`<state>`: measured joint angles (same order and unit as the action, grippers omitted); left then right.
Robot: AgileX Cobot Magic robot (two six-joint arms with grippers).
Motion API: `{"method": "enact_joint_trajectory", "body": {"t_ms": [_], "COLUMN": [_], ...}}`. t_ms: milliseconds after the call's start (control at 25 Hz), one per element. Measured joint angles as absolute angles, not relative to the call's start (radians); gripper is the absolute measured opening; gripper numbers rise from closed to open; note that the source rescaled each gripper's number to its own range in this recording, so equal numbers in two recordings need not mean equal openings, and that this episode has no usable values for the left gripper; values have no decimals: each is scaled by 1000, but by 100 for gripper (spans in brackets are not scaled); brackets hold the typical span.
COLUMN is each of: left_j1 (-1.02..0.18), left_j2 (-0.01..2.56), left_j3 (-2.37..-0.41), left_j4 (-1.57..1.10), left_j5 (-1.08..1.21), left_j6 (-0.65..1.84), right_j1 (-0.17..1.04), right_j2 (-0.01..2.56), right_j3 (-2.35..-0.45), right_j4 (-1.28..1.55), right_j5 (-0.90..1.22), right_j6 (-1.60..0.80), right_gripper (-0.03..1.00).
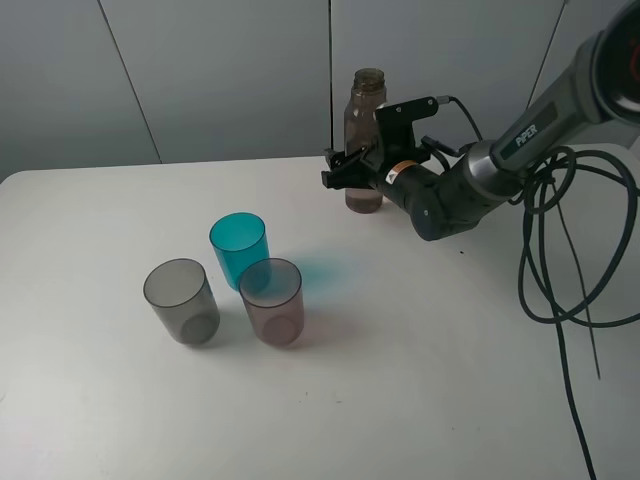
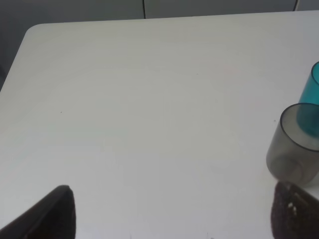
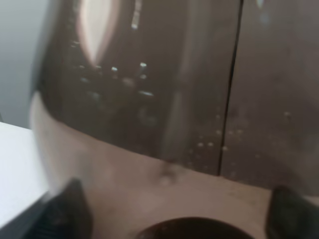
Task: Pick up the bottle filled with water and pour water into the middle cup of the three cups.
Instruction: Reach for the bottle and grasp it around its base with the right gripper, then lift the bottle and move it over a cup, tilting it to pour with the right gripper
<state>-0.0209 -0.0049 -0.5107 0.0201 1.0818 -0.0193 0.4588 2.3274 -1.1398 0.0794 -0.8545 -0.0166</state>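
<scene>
Bottle stands at the table's far side, right gripper straddling it, grip unclear; its wrist view shows mostly brown plastic. Left gripper, fingers wide apart, appears solely on its own camera.

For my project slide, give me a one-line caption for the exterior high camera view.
Right hand around the smoky bottle; teal cup, grey cup and pink cup clustered in front.

bottle a close blur in right wrist view, middle cup cropped at left wrist view's edge
</scene>
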Motion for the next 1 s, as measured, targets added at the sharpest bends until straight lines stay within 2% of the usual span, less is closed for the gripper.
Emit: {"method": "enact_joint_trajectory", "body": {"t_ms": [40,80,600,1000], "left_j1": [-21,-21,-21,-21], "left_j2": [-5,-5,-5,-5], "left_j3": [-511,-511,-511,-511], "left_j4": [20,20,20,20], "left_j5": [1082,1082,1082,1082], "left_j6": [-19,-19,-19,-19], "right_j1": [458,458,458,462], "right_j2": [2327,2327,2321,2233], "right_j3": [-1140,-1140,-1142,-1129], "right_j4": [87,90,90,88], "right_j5": [-854,-857,-835,-714], "right_j6": [-17,-17,-17,-44], "right_gripper": [0,3,2,2]}}
